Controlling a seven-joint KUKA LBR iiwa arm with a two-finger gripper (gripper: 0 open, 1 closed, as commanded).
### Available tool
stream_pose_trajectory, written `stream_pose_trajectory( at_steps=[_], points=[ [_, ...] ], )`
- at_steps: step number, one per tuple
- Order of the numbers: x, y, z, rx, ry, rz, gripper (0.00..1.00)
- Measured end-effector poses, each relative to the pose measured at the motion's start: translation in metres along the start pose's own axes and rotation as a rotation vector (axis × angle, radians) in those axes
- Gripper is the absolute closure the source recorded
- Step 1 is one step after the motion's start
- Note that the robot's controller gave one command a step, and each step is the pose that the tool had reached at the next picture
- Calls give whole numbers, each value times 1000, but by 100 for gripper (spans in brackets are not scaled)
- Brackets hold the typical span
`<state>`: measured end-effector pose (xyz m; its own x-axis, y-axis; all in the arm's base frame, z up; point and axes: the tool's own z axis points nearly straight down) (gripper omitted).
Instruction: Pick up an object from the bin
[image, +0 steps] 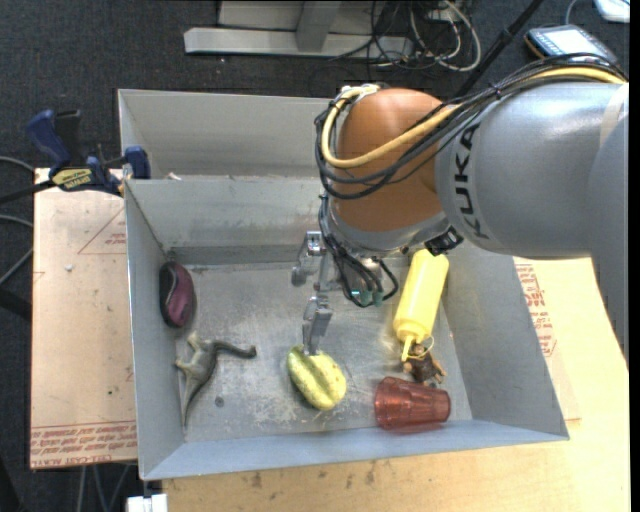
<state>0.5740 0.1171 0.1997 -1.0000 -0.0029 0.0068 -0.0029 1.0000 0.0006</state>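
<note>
My gripper (314, 340) hangs below the arm's orange cover in the middle of the bin. Its lower end is just above the top edge of a lumpy yellow-green toy (318, 379), which lies on the floor near the front wall. A red see-through cup (411, 404) lies on its side to the right of that toy. Right of the gripper, a yellow bottle (420, 293) lies lengthwise, with a small brown thing (428, 368) at its near end.
A grey dinosaur figure (203, 362) lies at the front left. A dark maroon oval thing (177, 294) leans against the left wall. The arm and its cables cover the bin's back right part.
</note>
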Motion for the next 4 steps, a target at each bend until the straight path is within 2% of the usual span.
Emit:
stream_pose_trajectory(
  at_steps=[1,2,3,4],
  points=[
    [-2,-1,-5,-1,-7,2,0],
    [26,14,29,0,-14,-53,0],
    [45,-3,41,-1,5,-87,0],
    [64,-51,102,-11,-44,-189,100]
  ],
)
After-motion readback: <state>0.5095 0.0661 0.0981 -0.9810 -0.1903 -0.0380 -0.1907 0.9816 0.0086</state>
